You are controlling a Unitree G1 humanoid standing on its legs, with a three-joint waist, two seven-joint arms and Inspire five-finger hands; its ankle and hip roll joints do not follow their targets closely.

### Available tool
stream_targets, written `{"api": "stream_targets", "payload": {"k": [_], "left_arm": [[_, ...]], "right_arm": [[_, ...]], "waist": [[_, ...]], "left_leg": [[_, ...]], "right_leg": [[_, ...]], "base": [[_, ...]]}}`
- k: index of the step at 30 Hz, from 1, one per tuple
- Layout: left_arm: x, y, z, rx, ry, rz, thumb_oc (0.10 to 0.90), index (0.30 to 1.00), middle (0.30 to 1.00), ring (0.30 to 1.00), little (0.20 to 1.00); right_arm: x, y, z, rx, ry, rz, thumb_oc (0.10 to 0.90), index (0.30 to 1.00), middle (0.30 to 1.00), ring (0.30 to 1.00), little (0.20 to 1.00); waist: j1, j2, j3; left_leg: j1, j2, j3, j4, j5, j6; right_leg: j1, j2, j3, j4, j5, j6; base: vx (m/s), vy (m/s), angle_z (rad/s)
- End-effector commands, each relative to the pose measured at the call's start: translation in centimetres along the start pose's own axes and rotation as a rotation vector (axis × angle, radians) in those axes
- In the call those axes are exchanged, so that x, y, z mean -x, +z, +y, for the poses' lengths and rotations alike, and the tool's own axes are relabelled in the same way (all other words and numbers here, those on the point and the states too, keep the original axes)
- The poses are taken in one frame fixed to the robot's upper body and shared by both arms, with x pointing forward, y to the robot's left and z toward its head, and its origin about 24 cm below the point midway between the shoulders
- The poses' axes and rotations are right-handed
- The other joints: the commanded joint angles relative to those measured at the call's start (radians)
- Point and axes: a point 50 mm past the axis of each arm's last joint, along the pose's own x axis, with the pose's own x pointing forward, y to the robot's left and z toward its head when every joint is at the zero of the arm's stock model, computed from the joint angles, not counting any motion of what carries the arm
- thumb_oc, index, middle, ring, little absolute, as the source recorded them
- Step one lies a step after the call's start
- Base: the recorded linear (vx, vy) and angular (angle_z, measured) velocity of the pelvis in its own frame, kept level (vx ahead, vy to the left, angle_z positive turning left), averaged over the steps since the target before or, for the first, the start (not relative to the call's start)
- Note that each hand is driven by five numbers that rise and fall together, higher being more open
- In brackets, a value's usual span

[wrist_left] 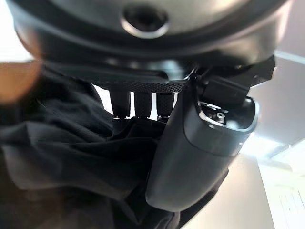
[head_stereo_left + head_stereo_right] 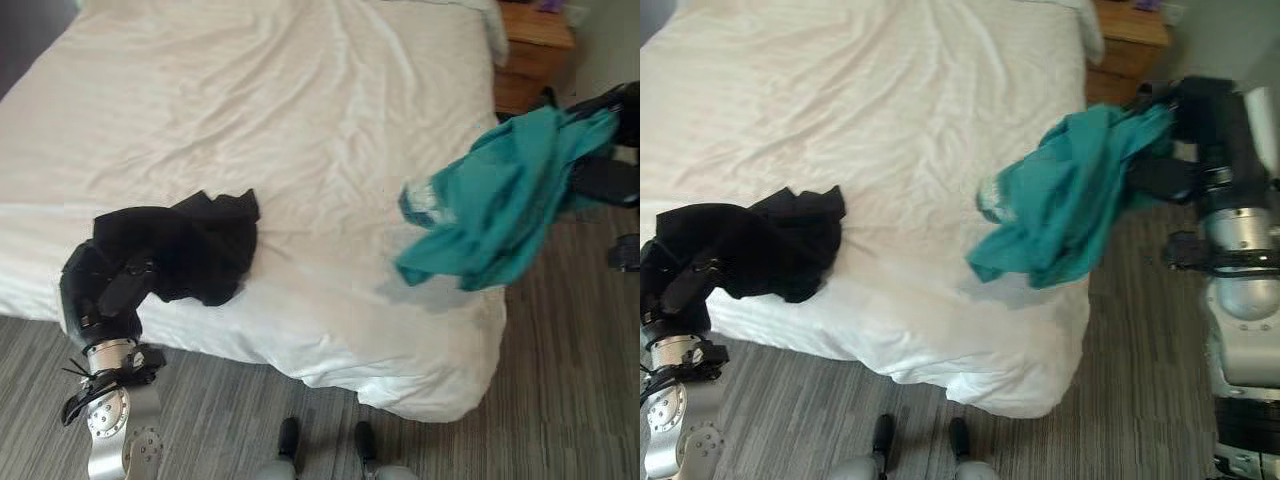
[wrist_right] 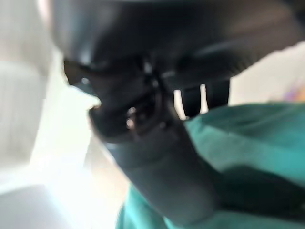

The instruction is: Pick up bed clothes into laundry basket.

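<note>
Over the bed's right edge, teal garment [image 2: 500, 200] hangs lifted clear of the white sheet [image 2: 280, 120], bunched in the clenched right hand [image 2: 1185, 125]. Near the front-left edge, black garment [image 2: 195, 245] lies on the sheet, left hand [image 2: 105, 285] clasping its end. Wooden nightstand [image 2: 530, 50] beyond.

Soft even daylight over the white bed [image 2: 300, 120], faint shadow under the teal cloth [image 2: 500, 195], right wrist view blurred, bright glare behind.
</note>
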Motion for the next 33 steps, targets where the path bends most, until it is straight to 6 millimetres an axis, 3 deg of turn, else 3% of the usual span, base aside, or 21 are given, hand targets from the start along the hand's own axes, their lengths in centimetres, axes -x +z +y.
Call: {"api": "stream_targets", "payload": {"k": [1, 2, 3, 5, 9, 11, 12, 13, 14, 15, 17, 18, 20, 21, 23, 25, 26, 27, 28, 30, 33], "left_arm": [[-0.4, 4.4, 1.5, -0.101, 0.045, -0.244, 0.400, 0.300, 0.300, 0.300, 0.300], [-0.4, 4.4, 1.5, -0.105, 0.041, -0.243, 0.400, 0.300, 0.300, 0.300, 0.300], [0.0, 4.3, 2.2, -0.116, 0.073, -0.231, 0.400, 0.300, 0.300, 0.300, 0.300], [0.2, 4.2, 2.7, -0.123, 0.093, -0.220, 0.400, 0.300, 0.300, 0.300, 0.300], [0.1, 4.5, 3.0, -0.173, 0.094, -0.224, 0.400, 0.300, 0.300, 0.300, 0.300], [-0.6, 4.4, 2.5, -0.208, 0.064, -0.219, 0.400, 0.300, 0.300, 0.300, 0.300], [-1.2, 4.6, 2.0, -0.207, 0.040, -0.232, 0.400, 0.300, 0.300, 0.300, 0.300], [-1.8, 5.2, 1.5, -0.207, 0.015, -0.261, 0.400, 0.300, 0.300, 0.300, 0.300], [-2.3, 5.8, 1.1, -0.206, 0.002, -0.294, 0.400, 0.300, 0.300, 0.300, 0.300], [-2.9, 6.5, -0.1, -0.174, -0.028, -0.346, 0.400, 0.300, 0.300, 0.300, 0.300], [-2.9, 6.6, -0.1, -0.177, -0.026, -0.351, 0.400, 0.300, 0.300, 0.300, 0.300], [-3.1, 6.7, -0.5, -0.156, -0.029, -0.363, 0.400, 0.300, 0.300, 0.300, 0.300], [-3.1, 6.4, -0.7, -0.119, -0.017, -0.358, 0.400, 0.300, 0.300, 0.300, 0.300], [-3.1, 6.2, -0.5, -0.114, -0.010, -0.343, 0.400, 0.300, 0.300, 0.300, 0.300], [-3.3, 5.9, -0.4, -0.118, -0.002, -0.333, 0.400, 0.300, 0.300, 0.300, 0.300], [-3.3, 5.9, -0.4, -0.118, -0.003, -0.333, 0.400, 0.300, 0.300, 0.300, 0.300], [-3.3, 5.4, -0.8, -0.086, -0.020, -0.321, 0.400, 0.300, 0.300, 0.300, 0.300], [-3.4, 5.2, -1.1, -0.068, -0.017, -0.317, 0.400, 0.300, 0.300, 0.300, 0.300], [-3.4, 5.1, -1.5, -0.060, -0.037, -0.316, 0.400, 0.300, 0.300, 0.300, 0.300], [-3.2, 4.6, -2.1, -0.049, -0.057, -0.294, 0.400, 0.300, 0.300, 0.300, 0.300], [-2.3, 4.0, -2.1, -0.013, -0.050, -0.265, 0.400, 0.300, 0.300, 0.300, 0.300]], "right_arm": [[1.7, 0.6, -6.1, -0.001, -0.335, -0.080, 0.400, 0.300, 0.300, 0.300, 0.300], [1.9, 0.6, -6.1, -0.001, -0.335, -0.076, 0.400, 0.300, 0.300, 0.300, 0.300], [4.6, -1.9, -7.5, -0.048, -0.444, 0.035, 0.400, 0.300, 0.300, 0.300, 0.300], [7.4, -3.9, -7.7, -0.064, -0.499, 0.142, 0.400, 0.300, 0.300, 0.300, 0.300], [9.1, -4.6, -6.9, -0.035, -0.491, 0.204, 0.400, 0.300, 0.300, 0.300, 0.300], [9.7, -4.3, -5.8, -0.032, -0.448, 0.207, 0.400, 0.300, 0.300, 0.300, 0.300], [9.3, -4.0, -5.0, -0.038, -0.426, 0.190, 0.400, 0.300, 0.300, 0.300, 0.300], [9.1, -3.7, -4.3, -0.039, -0.407, 0.175, 0.400, 0.300, 0.300, 0.300, 0.300], [8.6, -3.4, -3.7, -0.037, -0.395, 0.153, 0.400, 0.300, 0.300, 0.300, 0.300], [8.3, -3.7, -2.5, -0.046, -0.393, 0.152, 0.400, 0.300, 0.300, 0.300, 0.300], [8.3, -3.7, -2.4, -0.048, -0.394, 0.151, 0.400, 0.300, 0.300, 0.300, 0.300], [7.7, -3.4, -1.0, -0.066, -0.374, 0.124, 0.400, 0.300, 0.300, 0.300, 0.300], [7.0, -3.2, 0.6, -0.096, -0.360, 0.105, 0.400, 0.300, 0.300, 0.300, 0.300], [6.7, -2.9, 1.1, -0.095, -0.343, 0.090, 0.400, 0.300, 0.300, 0.300, 0.300], [7.0, -3.4, 1.4, -0.084, -0.314, 0.126, 0.400, 0.300, 0.300, 0.300, 0.300], [7.0, -3.4, 1.4, -0.084, -0.315, 0.126, 0.400, 0.300, 0.300, 0.300, 0.300], [7.5, -3.7, 0.8, -0.062, -0.323, 0.147, 0.400, 0.300, 0.300, 0.300, 0.300], [7.3, -3.5, 0.7, -0.066, -0.324, 0.133, 0.400, 0.300, 0.300, 0.300, 0.300], [7.0, -3.3, 0.4, -0.053, -0.326, 0.116, 0.400, 0.300, 0.300, 0.300, 0.300], [6.7, -3.1, -0.1, -0.032, -0.323, 0.102, 0.400, 0.300, 0.300, 0.300, 0.300], [4.9, -2.5, 1.6, -0.071, -0.235, 0.056, 0.400, 0.300, 0.300, 0.300, 0.300]], "waist": [[-0.060, -0.023, -0.203], [-0.053, -0.026, -0.205], [-0.078, -0.024, -0.210], [-0.107, -0.021, -0.211], [-0.147, -0.024, -0.205], [-0.195, -0.004, -0.184], [-0.197, 0.005, -0.166], [-0.191, 0.017, -0.145], [-0.179, 0.031, -0.132], [-0.196, 0.042, -0.130], [-0.198, 0.037, -0.126], [-0.197, 0.041, -0.138], [-0.177, 0.030, -0.147], [-0.171, 0.023, -0.150], [-0.165, 0.018, -0.169], [-0.165, 0.020, -0.167], [-0.168, 0.030, -0.173], [-0.168, 0.034, -0.171], [-0.170, 0.036, -0.167], [-0.169, 0.025, -0.163], [-0.100, -0.011, -0.145]], "left_leg": [[0.012, 0.015, 0.004, 0.040, -0.108, -0.013], [0.015, 0.016, 0.009, 0.038, -0.109, -0.013], [0.025, 0.020, 0.034, 0.042, -0.118, -0.012], [0.040, 0.027, 0.074, 0.050, -0.132, -0.009], [0.063, 0.045, 0.155, 0.065, -0.159, -0.004], [0.100, 0.062, 0.240, 0.042, -0.171, 0.008], [0.111, 0.074, 0.271, 0.039, -0.173, 0.008], [0.118, 0.092, 0.307, 0.041, -0.162, 0.001], [0.123, 0.111, 0.330, 0.044, -0.155, -0.005], [0.133, 0.137, 0.350, 0.037, -0.143, -0.025], [0.131, 0.136, 0.351, 0.034, -0.133, -0.026], [0.142, 0.165, 0.377, 0.039, -0.130, -0.049], [0.166, 0.178, 0.422, 0.029, -0.121, -0.074], [0.175, 0.189, 0.439, 0.023, -0.109, -0.087], [0.185, 0.228, 0.453, 0.004, -0.062, -0.130], [0.186, 0.230, 0.452, 0.004, -0.061, -0.131], [0.147, 0.333, 0.424, 0.003, 0.130, -0.175], [0.142, 0.356, 0.407, 0.007, 0.207, -0.181], [0.123, 0.365, 0.396, 0.010, 0.244, -0.179], [0.116, 0.354, 0.347, 0.018, 0.254, -0.163], [0.073, 0.190, -0.001, 0.105, 0.119, -0.087]], "right_leg": [[0.043, -0.034, 0.023, 0.008, -0.131, 0.068], [0.043, -0.033, 0.028, 0.008, -0.131, 0.069], [0.035, -0.027, 0.053, 0.012, -0.127, 0.072], [0.025, -0.020, 0.089, 0.019, -0.124, 0.079], [-0.010, 0.007, 0.170, 0.044, -0.109, 0.094], [-0.075, 0.045, 0.211, 0.131, -0.097, 0.128], [-0.115, 0.055, 0.180, 0.194, -0.098, 0.141], [-0.160, 0.024, 0.085, 0.243, -0.089, 0.146], [-0.183, -0.035, -0.031, 0.268, -0.098, 0.133], [-0.181, -0.120, -0.103, 0.265, -0.096, 0.121], [-0.181, -0.121, -0.103, 0.259, -0.086, 0.119], [-0.176, -0.204, -0.139, 0.242, -0.047, 0.133], [-0.174, -0.273, -0.199, 0.162, 0.021, 0.160], [-0.194, -0.289, -0.236, 0.150, 0.040, 0.170], [-0.164, -0.266, -0.258, 0.117, -0.003, 0.187], [-0.162, -0.264, -0.260, 0.116, -0.003, 0.187], [-0.152, -0.171, -0.250, 0.147, -0.077, 0.140], [-0.152, -0.141, -0.251, 0.161, -0.101, 0.126], [-0.147, -0.119, -0.256, 0.167, -0.115, 0.109], [-0.125, -0.086, -0.243, 0.159, -0.139, 0.080], [-0.120, -0.037, -0.150, 0.151, -0.137, 0.038]], "base": [[0.03, 0.039, -0.44], [0.05, 0.061, -0.47], [0.02, 0.056, -0.42], [0.02, 0.059, -0.56], [-0.01, 0.034, -0.71], [-0.07, 0.040, -1.00], [-0.20, -0.053, -1.09], [-0.22, -0.161, -1.38], [-0.19, -0.279, -1.68], [-0.11, -0.230, -1.48], [-0.04, -0.191, -1.13], [0.02, -0.333, -0.91], [0.01, -0.430, -1.10], [0.02, -0.420, -1.47], [0.04, -0.399, -1.05], [0.01, -0.366, -0.42], [0.02, -0.689, -0.25], [0.03, -0.844, -0.04], [0.05, -0.458, -0.03], [0.06, -0.431, -0.04], [0.05, -0.402, -0.49]]}}
